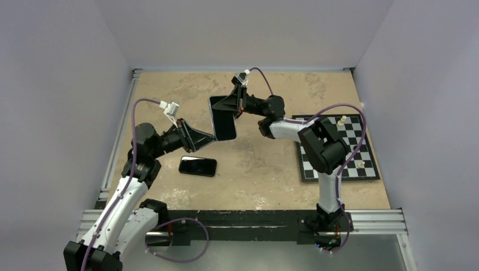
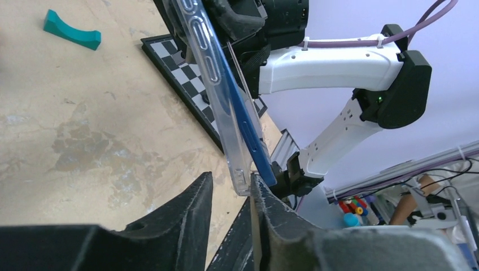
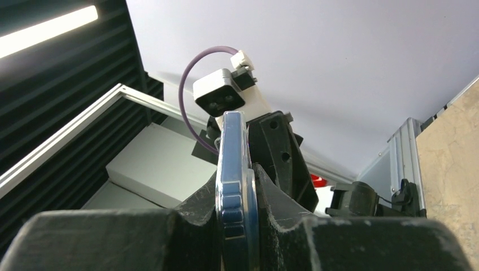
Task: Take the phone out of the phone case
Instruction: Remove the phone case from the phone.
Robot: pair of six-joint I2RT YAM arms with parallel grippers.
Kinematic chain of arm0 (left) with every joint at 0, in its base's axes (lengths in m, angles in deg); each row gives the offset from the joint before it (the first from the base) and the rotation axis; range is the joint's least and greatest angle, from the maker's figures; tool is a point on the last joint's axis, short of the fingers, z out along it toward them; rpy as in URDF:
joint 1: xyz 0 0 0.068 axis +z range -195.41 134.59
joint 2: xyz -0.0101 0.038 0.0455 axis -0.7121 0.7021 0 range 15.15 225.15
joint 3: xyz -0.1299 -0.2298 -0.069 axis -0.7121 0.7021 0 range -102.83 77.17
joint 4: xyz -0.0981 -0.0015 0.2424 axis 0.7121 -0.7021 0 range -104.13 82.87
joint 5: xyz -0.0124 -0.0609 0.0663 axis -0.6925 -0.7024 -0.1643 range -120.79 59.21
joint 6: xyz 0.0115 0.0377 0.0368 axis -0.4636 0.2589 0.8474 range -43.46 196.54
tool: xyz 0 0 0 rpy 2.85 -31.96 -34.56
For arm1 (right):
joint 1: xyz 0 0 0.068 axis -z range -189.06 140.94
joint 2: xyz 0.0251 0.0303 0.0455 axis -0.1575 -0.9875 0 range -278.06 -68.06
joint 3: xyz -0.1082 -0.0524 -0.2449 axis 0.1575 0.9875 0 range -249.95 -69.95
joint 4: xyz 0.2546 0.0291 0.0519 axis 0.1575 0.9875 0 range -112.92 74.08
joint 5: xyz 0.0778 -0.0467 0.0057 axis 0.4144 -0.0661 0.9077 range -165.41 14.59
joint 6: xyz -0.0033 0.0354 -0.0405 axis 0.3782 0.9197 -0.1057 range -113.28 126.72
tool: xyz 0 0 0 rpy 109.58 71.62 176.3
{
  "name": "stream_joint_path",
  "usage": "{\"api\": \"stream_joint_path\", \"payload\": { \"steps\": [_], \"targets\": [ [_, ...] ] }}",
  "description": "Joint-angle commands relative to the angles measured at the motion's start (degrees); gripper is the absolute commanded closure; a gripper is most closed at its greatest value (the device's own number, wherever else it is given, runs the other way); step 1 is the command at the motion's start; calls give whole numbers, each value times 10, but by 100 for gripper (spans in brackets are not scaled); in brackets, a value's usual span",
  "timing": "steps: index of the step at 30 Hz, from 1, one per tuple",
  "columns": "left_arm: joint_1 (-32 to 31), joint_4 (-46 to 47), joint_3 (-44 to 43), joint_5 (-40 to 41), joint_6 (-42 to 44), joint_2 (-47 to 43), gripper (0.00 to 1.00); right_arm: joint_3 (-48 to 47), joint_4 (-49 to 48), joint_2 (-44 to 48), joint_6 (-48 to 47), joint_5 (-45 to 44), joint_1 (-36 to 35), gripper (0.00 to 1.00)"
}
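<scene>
Tan table (image 1: 254,164) with two black-and-white arms bolted at its near edge, the left arm (image 1: 127,192) and the right arm (image 1: 325,147) both reaching toward the middle. A chessboard mat (image 1: 370,155) lies flat on the right side of the table, partly under the right arm, with two small pale chess pieces (image 1: 342,119) standing on it. Between the two grippers, held in the air above the table centre, is the clear phone case (image 2: 212,79) with the blue phone (image 2: 254,138) in it. The phone's edge lies along the case at the upper end and stands slightly away from it at the lower end. The right gripper (image 3: 234,175) is closed on the upper end of the phone case, its two fingers pressed against the opposite faces. The left gripper (image 2: 231,178) sits at the lower corner of the case with its jaws part-way apart. One finger (image 2: 265,209) touches the corner, the other stands clear of it, and nothing is clamped. A second phone (image 1: 197,166), dark, lies flat on the table just beside the left gripper. A small curved teal block (image 2: 70,31) rests on the table, apart from the mat.
</scene>
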Motion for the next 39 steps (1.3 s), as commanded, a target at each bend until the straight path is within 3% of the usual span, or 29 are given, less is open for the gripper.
{"api": "stream_joint_path", "payload": {
  "steps": [1, 6, 15, 21, 27, 29, 32, 36, 39],
  "targets": [
    [8, 28, 25, 93, -22, 41, 64, -9, -122, 56, 62, -34, -38, 100],
    [6, 11, 23, 102, -13, 48, 63, -8, -84, 73, 29, -37, -40, 100],
    [5, -3, 18, 119, -3, 58, 81, -7, -51, 86, 6, -56, -46, 100],
    [5, -21, 21, 127, 5, 63, 81, -14, -45, 92, 4, -75, -47, 100],
    [3, 114, 68, 71, -66, 80, 69, -12, -45, 93, 8, -109, -50, 100],
    [0, 140, 75, 73, -78, 89, 69, -4, -47, 95, 5, -126, -56, 100],
    [-2, 147, 71, 83, -81, 103, 77, 7, -51, 95, 5, -142, -61, 100],
    [-2, 115, 60, 147, -53, 97, 92, 26, -54, 99, 5, -144, -63, 100],
    [-10, -4, 43, 298, 26, 68, 100, 40, -43, 105, 15, -151, -62, 100]
  ]
}}
